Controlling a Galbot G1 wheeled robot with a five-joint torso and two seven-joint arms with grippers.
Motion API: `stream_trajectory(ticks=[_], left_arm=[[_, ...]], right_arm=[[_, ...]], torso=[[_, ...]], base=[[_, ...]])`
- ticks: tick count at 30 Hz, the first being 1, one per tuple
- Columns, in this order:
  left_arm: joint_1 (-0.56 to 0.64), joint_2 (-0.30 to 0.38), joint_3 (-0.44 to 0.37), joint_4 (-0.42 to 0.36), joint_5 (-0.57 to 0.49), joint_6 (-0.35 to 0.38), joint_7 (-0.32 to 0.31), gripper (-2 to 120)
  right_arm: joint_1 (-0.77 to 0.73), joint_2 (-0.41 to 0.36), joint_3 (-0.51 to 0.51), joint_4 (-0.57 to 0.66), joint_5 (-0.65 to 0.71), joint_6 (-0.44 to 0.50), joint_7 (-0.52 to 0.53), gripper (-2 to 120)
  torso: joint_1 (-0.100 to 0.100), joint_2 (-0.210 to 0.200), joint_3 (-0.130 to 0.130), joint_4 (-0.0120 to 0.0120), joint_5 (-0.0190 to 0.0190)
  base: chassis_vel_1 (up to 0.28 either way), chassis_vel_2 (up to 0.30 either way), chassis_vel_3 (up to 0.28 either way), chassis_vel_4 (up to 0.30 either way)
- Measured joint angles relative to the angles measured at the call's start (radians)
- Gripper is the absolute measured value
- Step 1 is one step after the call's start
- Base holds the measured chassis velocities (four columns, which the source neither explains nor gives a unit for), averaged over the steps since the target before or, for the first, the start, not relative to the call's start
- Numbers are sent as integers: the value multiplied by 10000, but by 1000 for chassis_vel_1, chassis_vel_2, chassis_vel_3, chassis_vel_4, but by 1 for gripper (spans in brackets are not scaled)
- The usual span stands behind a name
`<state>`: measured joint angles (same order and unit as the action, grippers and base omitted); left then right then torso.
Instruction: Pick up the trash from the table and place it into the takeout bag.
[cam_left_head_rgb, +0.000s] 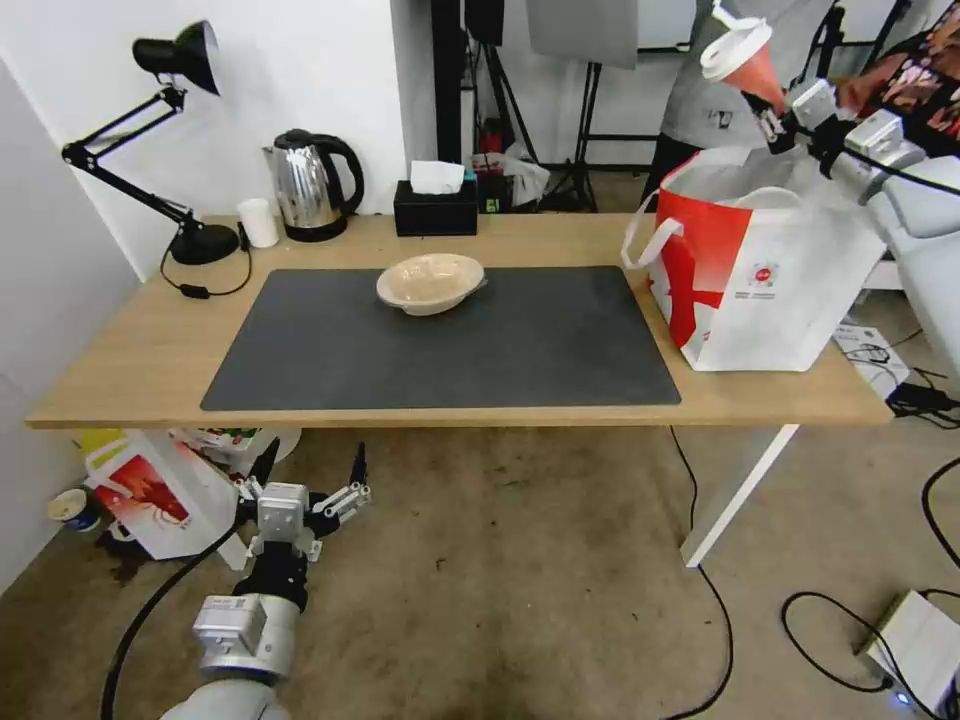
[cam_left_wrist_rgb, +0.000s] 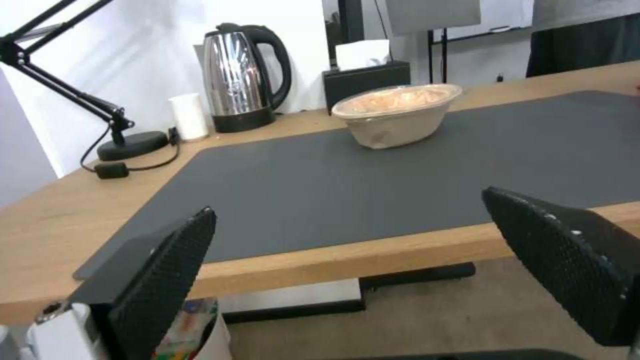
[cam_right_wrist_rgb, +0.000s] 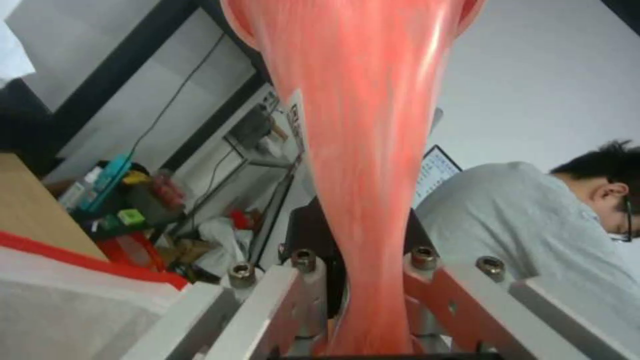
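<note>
High above the open takeout bag (cam_left_head_rgb: 760, 275), my right gripper (cam_left_head_rgb: 775, 125) is shut on a red drink cup (cam_left_head_rgb: 745, 60) with a white lid, squeezing its lower part flat. The wrist view shows the crushed cup (cam_right_wrist_rgb: 363, 150) pinched between the fingers, with the bag's red rim (cam_right_wrist_rgb: 80, 260) below. A beige bowl (cam_left_head_rgb: 431, 282) sits on the dark mat (cam_left_head_rgb: 440, 345) at the table's back middle, also seen as the bowl (cam_left_wrist_rgb: 397, 115) from the left wrist. My left gripper (cam_left_head_rgb: 310, 480) hangs open below the table's front edge (cam_left_head_rgb: 300, 418), its fingers (cam_left_wrist_rgb: 167, 280) wide apart.
A steel kettle (cam_left_head_rgb: 312, 185), a black tissue box (cam_left_head_rgb: 435, 205), a white cup (cam_left_head_rgb: 259, 222) and a black desk lamp (cam_left_head_rgb: 185, 140) line the table's back. A red-and-white carton (cam_left_head_rgb: 150, 495) stands on the floor under the table's left. Cables lie on the floor at right.
</note>
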<state>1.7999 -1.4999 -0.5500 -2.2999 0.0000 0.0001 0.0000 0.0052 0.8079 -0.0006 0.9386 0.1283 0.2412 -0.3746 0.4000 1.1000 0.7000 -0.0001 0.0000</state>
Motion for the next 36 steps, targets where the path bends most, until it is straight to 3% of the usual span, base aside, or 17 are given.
stream_trajectory(ticks=[15, 23, 29, 33, 36], left_arm=[[0, 0, 0, 0, 0, 0, 0, 100], [0, 0, 0, 0, 0, 0, 0, 100], [0, 0, 0, 0, 0, 0, 0, 100], [0, 0, 0, 0, 0, 0, 0, 100], [0, 0, 0, 0, 0, 0, 0, 100]], right_arm=[[-295, 23, 76, 34, -297, -46, 540, 7], [-339, 54, 91, 220, -306, -148, 643, 40], [-329, 56, 66, 324, -291, -286, 694, 57], [-271, 95, 52, 312, -281, -337, 723, 77], [-256, 107, 44, 313, -269, -439, 783, 84]], torso=[[0, 0, 0, 1, 0], [0, 0, 0, 0, 0], [0, 0, -1, 1, 0], [0, 0, -2, 1, -1], [0, 0, -1, 2, -1]], base=[[0, 0, 0, 0], [0, 0, 0, 0], [0, 0, 0, 0], [0, 0, 0, 0], [0, 0, 0, 0]])
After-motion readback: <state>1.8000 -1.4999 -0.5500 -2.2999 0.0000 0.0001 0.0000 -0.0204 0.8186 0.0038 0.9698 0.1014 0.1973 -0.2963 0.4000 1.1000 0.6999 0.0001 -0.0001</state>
